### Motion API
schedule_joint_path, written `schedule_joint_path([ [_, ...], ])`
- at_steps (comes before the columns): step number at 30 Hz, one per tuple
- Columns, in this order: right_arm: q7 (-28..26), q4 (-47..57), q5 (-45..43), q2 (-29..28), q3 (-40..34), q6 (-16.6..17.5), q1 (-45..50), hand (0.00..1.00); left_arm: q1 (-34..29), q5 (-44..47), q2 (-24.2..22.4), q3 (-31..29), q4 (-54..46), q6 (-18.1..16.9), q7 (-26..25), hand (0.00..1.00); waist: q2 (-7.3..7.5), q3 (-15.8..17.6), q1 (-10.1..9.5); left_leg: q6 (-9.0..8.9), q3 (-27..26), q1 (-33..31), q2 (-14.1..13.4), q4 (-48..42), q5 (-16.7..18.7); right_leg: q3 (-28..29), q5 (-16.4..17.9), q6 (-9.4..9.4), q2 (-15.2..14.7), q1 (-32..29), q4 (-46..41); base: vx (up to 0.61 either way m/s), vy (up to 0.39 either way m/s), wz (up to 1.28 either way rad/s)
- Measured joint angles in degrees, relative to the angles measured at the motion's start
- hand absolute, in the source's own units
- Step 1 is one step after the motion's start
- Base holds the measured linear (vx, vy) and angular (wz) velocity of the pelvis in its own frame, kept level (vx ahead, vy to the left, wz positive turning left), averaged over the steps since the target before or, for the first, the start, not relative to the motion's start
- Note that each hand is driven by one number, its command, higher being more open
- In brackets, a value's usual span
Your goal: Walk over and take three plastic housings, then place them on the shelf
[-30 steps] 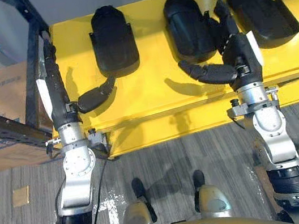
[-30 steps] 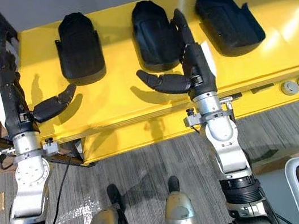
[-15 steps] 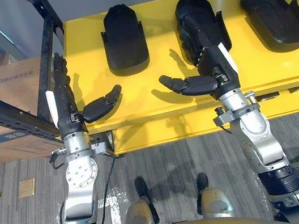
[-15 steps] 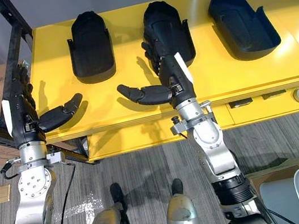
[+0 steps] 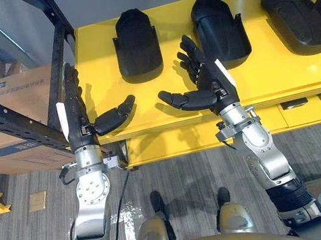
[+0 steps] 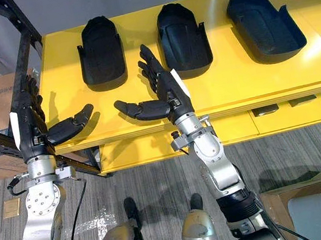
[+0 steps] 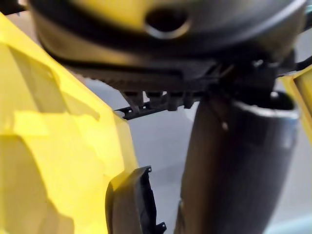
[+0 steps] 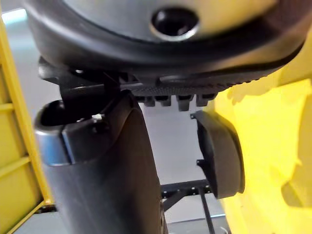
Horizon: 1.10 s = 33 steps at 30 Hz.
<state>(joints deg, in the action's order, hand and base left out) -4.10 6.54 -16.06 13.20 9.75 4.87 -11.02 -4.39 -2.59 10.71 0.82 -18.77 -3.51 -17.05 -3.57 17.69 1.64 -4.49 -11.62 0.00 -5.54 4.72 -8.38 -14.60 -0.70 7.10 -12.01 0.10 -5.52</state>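
1. Nearest the robot, grey plank-patterned floor (image 5: 175, 173) runs under the front edge of a yellow table (image 5: 264, 78).
2. At the table's near left corner stands the left hand (image 5: 79, 118). It is edge-on, with fingers straight and pointing away from the robot and its thumb stretched sideways over the tabletop. It is open and holds nothing.
3. Just to its right, the right hand (image 5: 210, 84) hovers over the front part of the tabletop. It is wide open, with fingers spread and pointing away and a little leftward, and it is empty too. Its thumb reaches toward the left hand's thumb; the two tips are near each other but apart.
4. The right hand's fingertips lie between two housings, close by the near left flank of the middle one. I cannot tell whether they touch it.
5. Farther back, three black plastic housings lie in a row across the tabletop, well apart: the left housing (image 5: 137, 47), the middle housing (image 5: 217, 24) and the right housing (image 5: 299, 7). Each has its rounded end away from the robot, and none is in a hand.
6. Each wrist view shows a dark housing edge on the yellow surface past that hand's thumb.
7. At the far left, a black shelf frame (image 5: 57, 57) stands beside the table's left end, with a cardboard box (image 5: 5, 115) on a lower level.
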Motion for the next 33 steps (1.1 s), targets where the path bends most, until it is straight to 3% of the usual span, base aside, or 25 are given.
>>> schedule_joint_path([
  [11,7.07,-2.31,-0.12,-1.93,-0.21,-1.85,0.24,1.00,-1.37,0.00,-0.79,1.46,0.00,0.01,-0.14,1.00,-0.75,-0.46,0.08,-0.12,0.47,0.00,-0.02,0.05,-0.21,-0.46,0.23,-0.27,-0.11,-0.03,-0.58,0.00,-0.001,0.01],
  [33,9.83,-3.69,0.01,-4.08,-1.54,-2.91,1.26,1.00,-3.18,0.02,-1.92,2.86,0.00,0.02,0.02,1.00,-2.01,-1.25,0.13,-0.43,0.37,0.33,0.08,0.08,-0.04,-0.44,0.46,-0.23,-0.45,-0.06,-1.39,0.00,0.000,0.00],
])
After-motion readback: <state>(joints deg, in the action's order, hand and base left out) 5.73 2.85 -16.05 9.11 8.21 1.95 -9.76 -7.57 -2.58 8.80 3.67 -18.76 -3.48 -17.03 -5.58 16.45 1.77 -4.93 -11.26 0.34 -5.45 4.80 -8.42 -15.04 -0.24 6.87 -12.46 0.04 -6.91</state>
